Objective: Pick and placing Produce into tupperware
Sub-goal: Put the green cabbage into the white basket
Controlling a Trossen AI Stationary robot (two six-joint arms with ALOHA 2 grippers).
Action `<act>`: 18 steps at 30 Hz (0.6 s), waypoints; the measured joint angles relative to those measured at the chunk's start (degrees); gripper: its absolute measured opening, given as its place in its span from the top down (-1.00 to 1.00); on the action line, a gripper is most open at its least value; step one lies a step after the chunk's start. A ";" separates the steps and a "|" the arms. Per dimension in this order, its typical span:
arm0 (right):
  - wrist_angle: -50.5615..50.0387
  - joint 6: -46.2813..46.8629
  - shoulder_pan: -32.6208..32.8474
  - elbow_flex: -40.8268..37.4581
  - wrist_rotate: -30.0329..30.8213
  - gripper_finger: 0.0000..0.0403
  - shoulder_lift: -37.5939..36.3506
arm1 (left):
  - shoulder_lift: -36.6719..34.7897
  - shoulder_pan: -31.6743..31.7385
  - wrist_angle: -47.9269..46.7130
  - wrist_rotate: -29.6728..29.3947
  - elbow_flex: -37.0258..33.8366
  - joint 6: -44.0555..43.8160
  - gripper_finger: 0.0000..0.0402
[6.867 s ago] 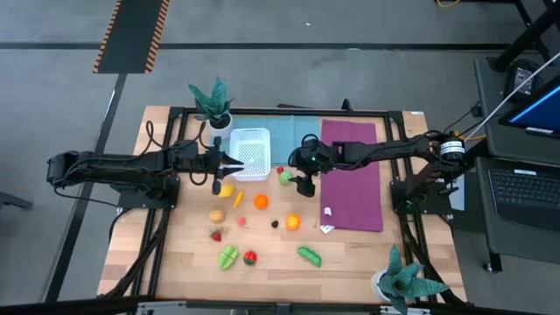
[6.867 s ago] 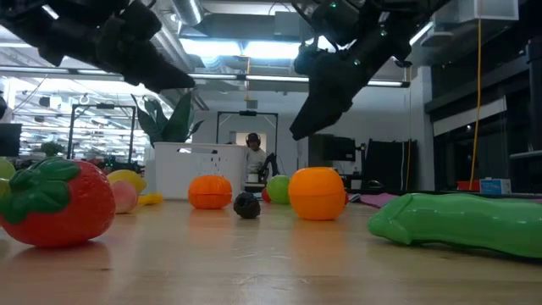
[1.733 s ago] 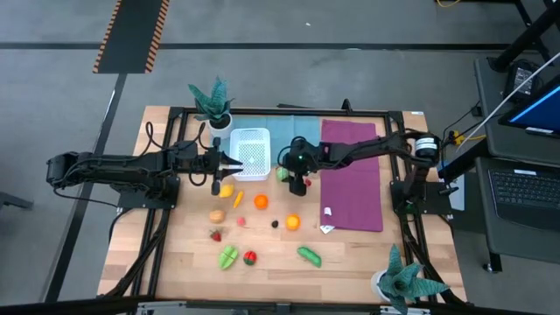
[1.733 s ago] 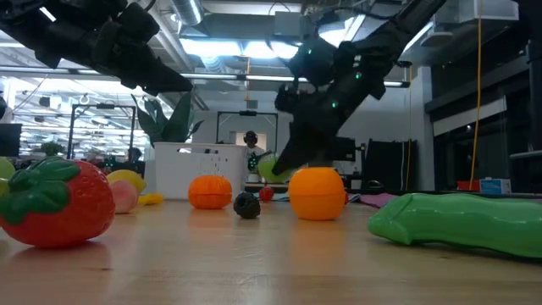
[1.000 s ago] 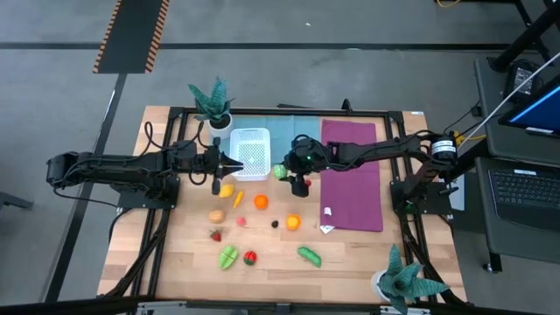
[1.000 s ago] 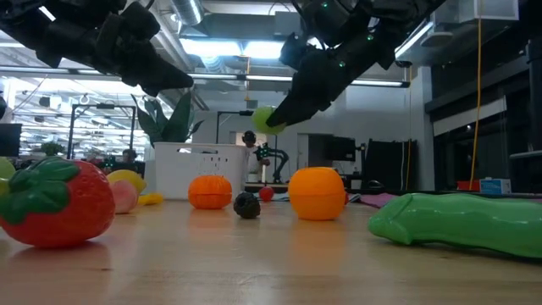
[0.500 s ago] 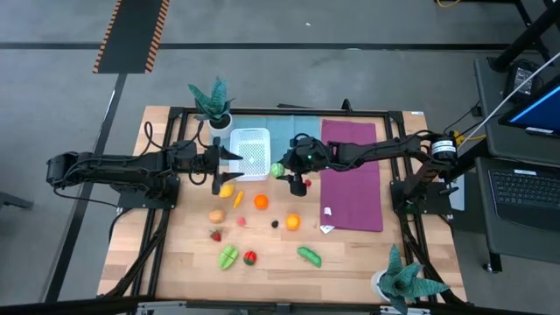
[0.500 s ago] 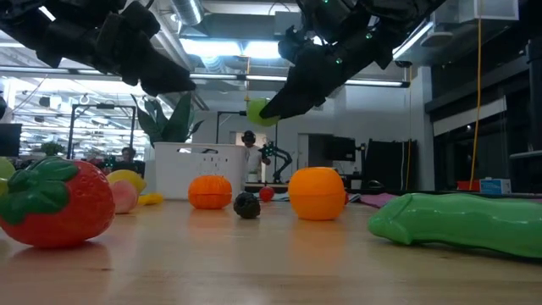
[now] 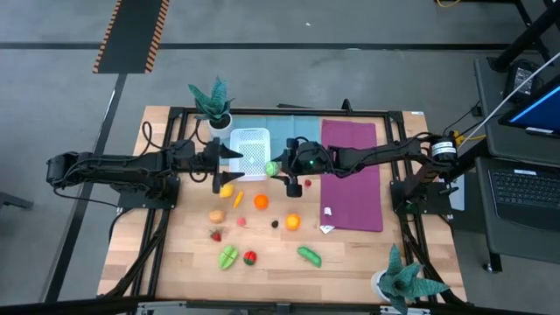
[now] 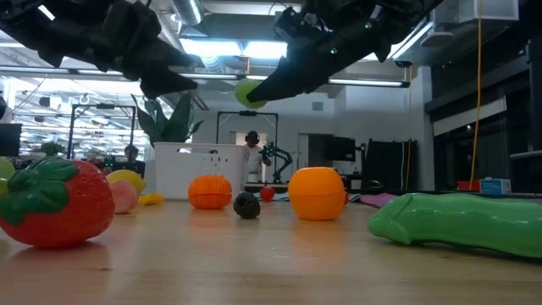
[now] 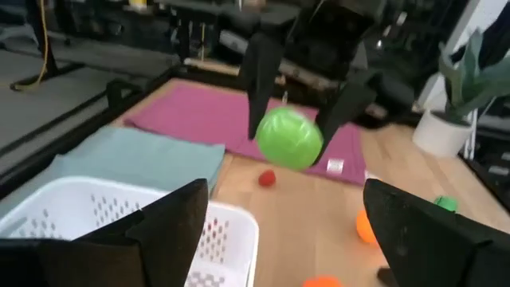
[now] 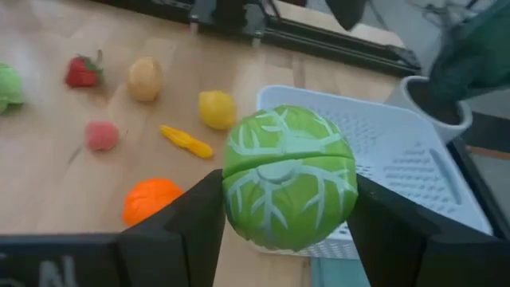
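Above the wooden table [image 9: 350, 254], the right gripper [image 9: 274, 167] is clamping a round green cabbage [image 9: 272, 167] just right of the white perforated square tupperware [image 9: 249, 150], while the left gripper [image 9: 229, 156] is hovering open.

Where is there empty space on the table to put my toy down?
Bare wood lies left of the strawberry, and along the near edge below the cucumber. The purple mat is mostly bare. It's crowded between the tupperware and the tomato.

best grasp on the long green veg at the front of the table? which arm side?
Grip the long green vegetable across its narrow middle, coming straight down. It lies flat on the wood with bare table around it, its long axis slanted in the high view, so probably turn the fingers square to that axis. The right gripper now holds the green cabbage.
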 joint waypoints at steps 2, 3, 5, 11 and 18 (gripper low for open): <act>-0.01 0.25 0.12 0.00 0.16 -0.12 0.00 | -0.02 0.00 0.81 -0.01 0.00 -0.13 -0.61; -0.01 0.44 0.12 0.00 0.17 -0.12 0.00 | 0.00 0.00 0.96 -0.01 0.00 -0.73 -0.60; -0.01 0.59 0.16 0.00 0.17 -0.12 0.00 | 0.00 0.00 1.38 -0.14 0.00 -3.03 -0.60; 2.77 -1.61 0.56 0.00 0.22 -0.12 0.74 | 1.69 0.00 1.65 -0.71 0.00 -10.34 -0.60; 8.56 -6.08 0.96 -0.02 0.21 -0.12 3.98 | 8.39 0.00 5.12 -0.71 -0.02 -17.96 -0.59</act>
